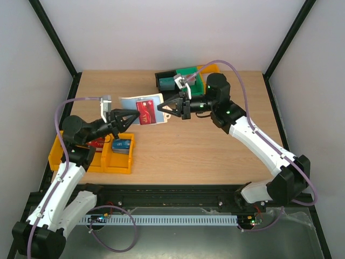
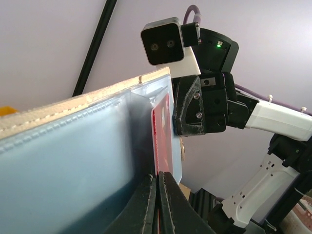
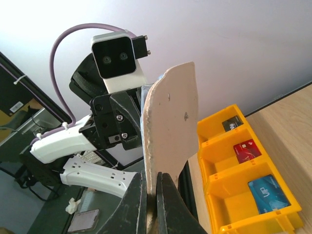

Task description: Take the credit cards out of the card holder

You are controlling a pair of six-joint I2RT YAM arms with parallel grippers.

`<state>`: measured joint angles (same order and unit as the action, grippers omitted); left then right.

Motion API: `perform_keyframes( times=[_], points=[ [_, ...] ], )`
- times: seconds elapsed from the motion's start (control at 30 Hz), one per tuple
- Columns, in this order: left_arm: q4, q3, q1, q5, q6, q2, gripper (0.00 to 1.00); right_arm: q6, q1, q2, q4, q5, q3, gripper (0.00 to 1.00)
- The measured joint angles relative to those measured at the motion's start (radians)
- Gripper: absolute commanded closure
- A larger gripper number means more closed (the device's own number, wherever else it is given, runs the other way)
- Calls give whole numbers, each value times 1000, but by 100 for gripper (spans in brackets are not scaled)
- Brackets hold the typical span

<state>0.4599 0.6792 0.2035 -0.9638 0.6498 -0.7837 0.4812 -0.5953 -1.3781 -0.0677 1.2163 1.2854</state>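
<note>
Above the table point(image 1: 188, 151), the card holder point(image 1: 129, 102) hung between both arms, right gripper point(image 1: 161, 108) clamped shut on its cream flap, left gripper point(image 1: 133, 117) closed on the red card point(image 1: 145, 111), best drawn straight along its pocket without twisting.

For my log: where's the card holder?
Top view, centre-left: the card holder hangs open between the right gripper, clamping its beige flap, and the left gripper, pinched at the red card.
</note>
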Motion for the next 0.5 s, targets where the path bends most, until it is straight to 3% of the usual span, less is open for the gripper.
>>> perform_keyframes(
  times=[0.27, 0.5],
  points=[
    [37, 0, 40, 16, 2, -20, 98, 78, 0, 0, -77, 20, -20, 98],
    [-3, 0, 11, 53, -24, -7, 98, 52, 14, 4, -68, 19, -20, 98]
  ],
)
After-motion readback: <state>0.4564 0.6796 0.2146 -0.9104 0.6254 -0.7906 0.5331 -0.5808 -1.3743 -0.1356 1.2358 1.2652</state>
